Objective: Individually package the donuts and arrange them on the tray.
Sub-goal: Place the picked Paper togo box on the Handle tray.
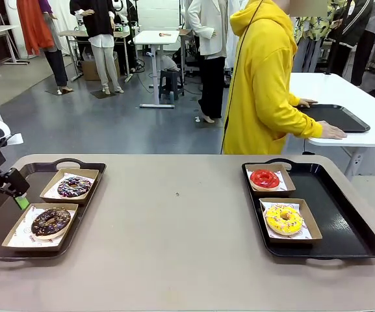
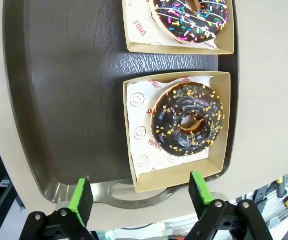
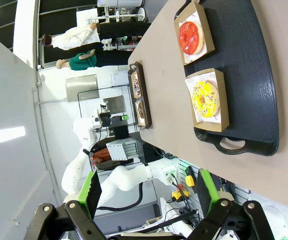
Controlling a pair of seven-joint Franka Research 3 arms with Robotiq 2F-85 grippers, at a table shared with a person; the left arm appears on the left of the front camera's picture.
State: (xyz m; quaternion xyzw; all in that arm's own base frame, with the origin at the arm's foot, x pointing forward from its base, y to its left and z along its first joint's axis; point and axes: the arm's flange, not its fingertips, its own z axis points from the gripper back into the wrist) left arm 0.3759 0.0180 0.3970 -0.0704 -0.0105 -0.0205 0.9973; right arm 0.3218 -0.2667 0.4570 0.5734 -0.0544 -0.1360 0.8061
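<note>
Left tray (image 1: 90, 170) on tabletop (image 1: 174, 227), sprinkled donut (image 1: 75, 186) and crumb donut (image 1: 51, 221) boxed on it, left end effector (image 2: 141, 197) apart above tray beside crumb donut, right end effector (image 3: 148, 187) apart, red donut (image 1: 264, 178) and yellow donut (image 1: 283, 219) boxed on right tray (image 1: 343, 221).

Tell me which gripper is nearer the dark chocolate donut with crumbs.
Left. The left gripper hangs open above the tray beside the dark chocolate donut in its box; the right gripper is open, high above the table's other end.

front: across table (image 1: 187, 214) toward person (image 1: 262, 84) | left wrist: close, straight down on left tray (image 2: 64, 100) | right wrist: high, rolled sideways — both trays shared with front
</note>
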